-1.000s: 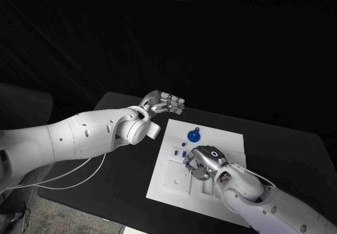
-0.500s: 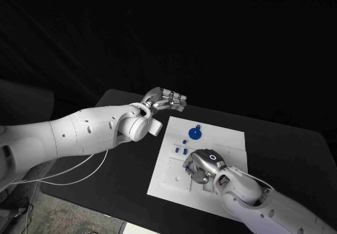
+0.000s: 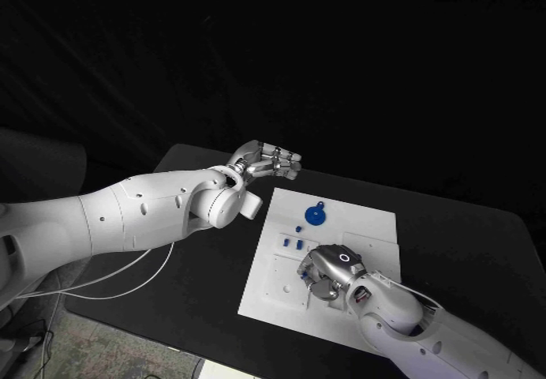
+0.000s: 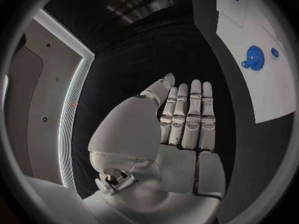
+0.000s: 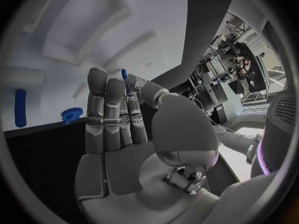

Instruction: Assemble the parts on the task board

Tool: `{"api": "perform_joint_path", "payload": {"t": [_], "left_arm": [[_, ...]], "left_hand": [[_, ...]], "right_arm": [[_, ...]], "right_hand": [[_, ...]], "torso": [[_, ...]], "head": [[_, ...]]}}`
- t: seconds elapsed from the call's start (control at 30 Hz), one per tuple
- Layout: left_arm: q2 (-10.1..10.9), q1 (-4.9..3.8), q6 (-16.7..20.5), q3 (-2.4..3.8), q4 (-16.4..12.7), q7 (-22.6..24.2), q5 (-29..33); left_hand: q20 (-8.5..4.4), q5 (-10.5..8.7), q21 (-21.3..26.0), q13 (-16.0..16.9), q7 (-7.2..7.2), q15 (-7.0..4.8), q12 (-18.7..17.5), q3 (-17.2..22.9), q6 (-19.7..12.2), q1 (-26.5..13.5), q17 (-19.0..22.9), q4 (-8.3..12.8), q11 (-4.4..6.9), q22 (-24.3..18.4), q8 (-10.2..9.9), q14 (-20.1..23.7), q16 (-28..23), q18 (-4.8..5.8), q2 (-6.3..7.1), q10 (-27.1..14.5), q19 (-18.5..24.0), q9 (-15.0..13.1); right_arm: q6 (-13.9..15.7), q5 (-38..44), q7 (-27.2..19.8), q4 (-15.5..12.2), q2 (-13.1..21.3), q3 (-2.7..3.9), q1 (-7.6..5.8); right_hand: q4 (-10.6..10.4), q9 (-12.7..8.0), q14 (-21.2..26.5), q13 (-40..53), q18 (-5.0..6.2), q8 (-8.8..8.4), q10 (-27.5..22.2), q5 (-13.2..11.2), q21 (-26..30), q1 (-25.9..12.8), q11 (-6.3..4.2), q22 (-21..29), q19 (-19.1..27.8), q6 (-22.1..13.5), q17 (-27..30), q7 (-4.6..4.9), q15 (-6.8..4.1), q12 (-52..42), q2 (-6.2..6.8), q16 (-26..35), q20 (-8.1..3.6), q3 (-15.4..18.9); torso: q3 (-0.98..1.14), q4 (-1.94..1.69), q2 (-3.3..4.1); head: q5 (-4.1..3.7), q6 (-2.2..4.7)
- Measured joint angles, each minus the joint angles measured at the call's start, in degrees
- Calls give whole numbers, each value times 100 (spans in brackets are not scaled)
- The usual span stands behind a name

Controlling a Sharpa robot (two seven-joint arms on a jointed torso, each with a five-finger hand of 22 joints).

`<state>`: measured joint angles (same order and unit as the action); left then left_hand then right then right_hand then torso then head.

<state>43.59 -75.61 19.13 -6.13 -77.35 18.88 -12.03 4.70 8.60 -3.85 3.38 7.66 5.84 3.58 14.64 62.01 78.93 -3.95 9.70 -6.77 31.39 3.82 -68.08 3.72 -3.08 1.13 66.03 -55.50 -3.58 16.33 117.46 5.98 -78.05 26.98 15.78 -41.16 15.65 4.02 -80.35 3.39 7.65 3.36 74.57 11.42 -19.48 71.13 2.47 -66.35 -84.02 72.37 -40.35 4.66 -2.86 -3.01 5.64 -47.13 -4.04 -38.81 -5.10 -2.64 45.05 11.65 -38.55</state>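
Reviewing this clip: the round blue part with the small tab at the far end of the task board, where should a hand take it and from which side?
Judging from the head view, the round blue part lies flat on the task board, so come from above and pinch across its disc rim. Its small tab, pointing away from the robot, looks too slight to hold. The left hand hovers empty beside that end; the right hand is over the near parts.

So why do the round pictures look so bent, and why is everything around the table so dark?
Both wrist views are fisheye, so the task board edges curve. In the head view the black table and unlit backdrop swallow light; only the white board stands out brightly.
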Motion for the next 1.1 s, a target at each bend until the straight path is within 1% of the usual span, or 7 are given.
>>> {"api": "perform_joint_path", "payload": {"t": [0.1,0.27,0.43,0.77,1.1], "left_arm": [[0,0,-3,0,3,0,1],[1,0,-11,0,5,-2,3],[3,0,-26,0,6,-6,4],[2,0,-61,0,10,-13,5],[-5,0,-90,0,15,-22,6]], "left_hand": [[0,0,0,0,0,0,0,0,0,0,0,0,0,0,0,0,0,0,0,0,0,0],[0,0,0,0,0,0,0,0,0,0,0,0,0,-5,0,0,0,0,0,0,0,0],[0,0,0,0,0,0,0,0,0,0,0,0,0,-19,0,0,0,0,0,0,0,0],[0,0,0,0,0,0,0,0,0,0,0,0,0,-18,0,0,0,0,0,0,0,0],[0,0,0,0,0,0,0,0,0,0,0,0,0,-18,0,0,0,0,0,0,1,0]], "right_arm": [[9,17,0,16,-11,0,0],[25,45,0,52,-29,0,-1],[50,82,5,99,-44,-23,3],[135,145,24,121,-74,-41,12],[133,187,48,122,-82,-71,10]], "right_hand": [[0,-1,0,0,0,-1,0,0,0,8,0,0,0,0,0,0,0,2,-7,0,0,0],[1,-1,0,0,0,-3,0,0,0,8,0,1,-2,0,-5,0,0,-1,-7,0,2,1],[8,-1,0,0,0,-3,0,0,27,14,0,-18,-9,0,-5,0,0,-23,-12,1,9,8],[9,-3,-20,0,0,-3,12,-5,27,14,10,-28,-10,0,-4,0,-19,-24,-12,10,10,9],[15,-3,-21,0,0,-3,20,-10,55,14,18,-41,-7,0,-4,0,-20,-23,-12,11,7,16]], "torso": [[-4,-1,0],[-4,-3,-1],[-3,-3,-1],[-1,-2,-1],[-1,2,-1]], "head": [[-1,-3],[-1,1],[-4,9],[-2,4],[1,1]]}}
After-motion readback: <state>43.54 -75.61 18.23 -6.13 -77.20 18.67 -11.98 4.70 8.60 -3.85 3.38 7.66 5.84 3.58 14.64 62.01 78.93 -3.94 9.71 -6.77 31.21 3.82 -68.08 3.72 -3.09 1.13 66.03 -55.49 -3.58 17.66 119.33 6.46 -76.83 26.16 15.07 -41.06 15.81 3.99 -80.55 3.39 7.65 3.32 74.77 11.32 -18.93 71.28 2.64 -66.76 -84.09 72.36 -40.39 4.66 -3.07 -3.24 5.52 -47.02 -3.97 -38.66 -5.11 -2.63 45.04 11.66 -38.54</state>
